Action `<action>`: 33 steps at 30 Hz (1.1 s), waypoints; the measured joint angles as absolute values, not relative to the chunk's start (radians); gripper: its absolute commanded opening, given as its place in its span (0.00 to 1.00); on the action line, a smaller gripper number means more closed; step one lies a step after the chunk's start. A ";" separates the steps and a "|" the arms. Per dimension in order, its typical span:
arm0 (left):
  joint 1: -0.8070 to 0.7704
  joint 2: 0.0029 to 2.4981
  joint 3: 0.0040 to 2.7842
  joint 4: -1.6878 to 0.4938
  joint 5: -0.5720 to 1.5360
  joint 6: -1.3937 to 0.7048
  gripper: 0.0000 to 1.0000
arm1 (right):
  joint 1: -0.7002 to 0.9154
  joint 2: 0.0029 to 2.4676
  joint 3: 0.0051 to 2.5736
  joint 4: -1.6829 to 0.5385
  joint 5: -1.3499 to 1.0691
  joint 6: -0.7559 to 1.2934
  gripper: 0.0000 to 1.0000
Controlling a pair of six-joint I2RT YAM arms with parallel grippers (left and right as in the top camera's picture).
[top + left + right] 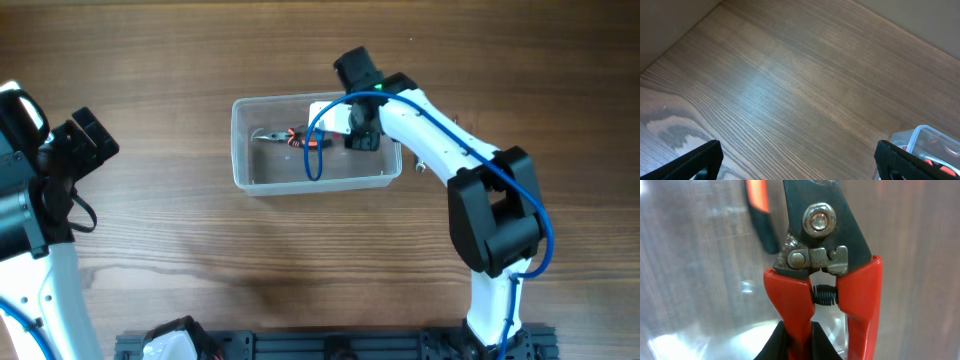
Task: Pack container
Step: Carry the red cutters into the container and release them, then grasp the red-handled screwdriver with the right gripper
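Lying upper centre in the overhead view, on the table [150, 60]: container [243, 178], clear, long side running left to right. Also showing as a rim corner at the lower right of the left wrist view.

Already resting inside, toward the left half: pliers [283, 137] with orange-and-black grips, nose pointing left.

Reaching over the container's right end: right gripper [362, 128]. In the right wrist view, pinching one leg of the red-handled cutters [825, 260] between the black fingertips [776, 342], closed tight on it. Holding by a single leg, probably so the spring stays uncompressed and the tool hangs head-first toward the clear floor. Orange grip at the upper left of that view likely belonging to the pliers, so aiming just beside them, not on top.

Hanging at the far left of the overhead view, well apart from the container: left gripper [88, 145]. Fingers spread wide and grasping nothing, only bare wood between them in its wrist view; parked clear, presumably to leave room.

Judging the step: lowering for release. Cannot tell whether the cutters are touching the floor yet.
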State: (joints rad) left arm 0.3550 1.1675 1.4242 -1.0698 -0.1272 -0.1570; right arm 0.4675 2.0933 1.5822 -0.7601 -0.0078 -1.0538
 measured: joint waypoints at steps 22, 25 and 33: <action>0.355 1.168 1.424 -1.070 -0.127 -0.157 1.00 | 0.402 1.994 1.585 -0.790 -0.138 -0.776 0.35; 0.355 1.168 1.424 -1.070 -0.127 -0.157 1.00 | 0.402 1.841 1.586 -0.829 -0.133 -0.728 0.42; 0.355 1.168 1.424 -1.070 -0.127 -0.157 1.00 | 0.263 1.322 1.646 -0.937 -0.096 -0.292 0.59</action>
